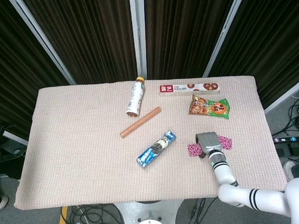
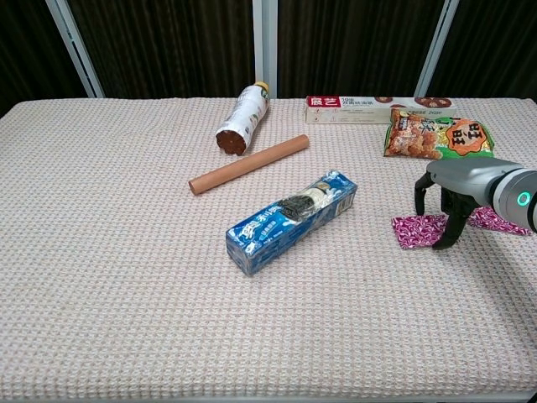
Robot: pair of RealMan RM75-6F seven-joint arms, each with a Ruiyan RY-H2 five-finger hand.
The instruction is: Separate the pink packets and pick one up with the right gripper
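1. Even, bright light is falling from above across the woven cloth [image 1: 81, 145] in both views, and no strong glare is showing on it.
2. Shadows are staying soft and short: a faint one is lying under the blue biscuit pack [image 2: 292, 223], and a small dark one is sitting under the right hand [image 2: 449, 201] near the cloth's right edge.
3. The dark curtains [image 1: 90, 40] beyond the far edge are reading almost black, with little detail.
4. The chest view is looking sharp; the head view is rendering small print too fine to read.
5. Straight lines are bending slightly toward the head view's corners.
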